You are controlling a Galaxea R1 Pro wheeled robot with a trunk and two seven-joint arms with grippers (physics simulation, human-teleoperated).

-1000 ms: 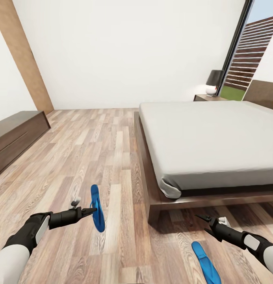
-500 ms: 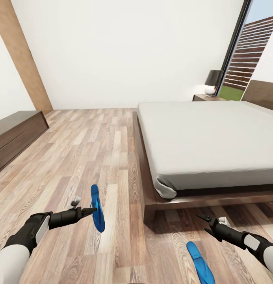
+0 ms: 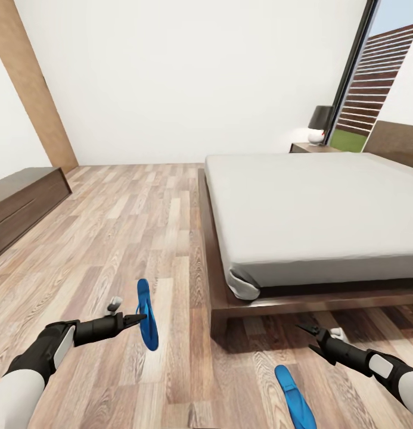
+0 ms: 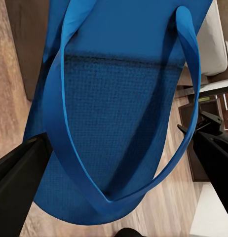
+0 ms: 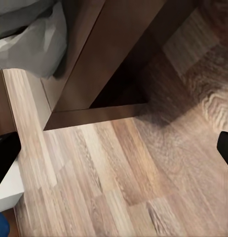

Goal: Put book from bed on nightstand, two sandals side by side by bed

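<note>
The left hand (image 3: 136, 320) is clamped on one bright blue flat flip-flop sandal (image 3: 146, 314), holding it clear of the pale wood-plank floor (image 3: 140, 226); the left wrist view shows the fingers either side of its sole (image 4: 114, 123). That sandal is therefore picked up but not yet set down. Further right, the second blue flip-flop sandal (image 3: 292, 398) lies on the floor near the foot corner of the large low bed with the light-grey mattress (image 3: 313, 208), untouched. The right hand (image 3: 307, 336) hovers above the floor near it, fingers spread wide and empty. No book appears on the visible mattress. The small dark wooden nightstand (image 3: 309, 147), carrying a black-shaded lamp (image 3: 321, 122), stands far off beside the headboard. By the look of it, the pairing of the sandals is under way.
</note>
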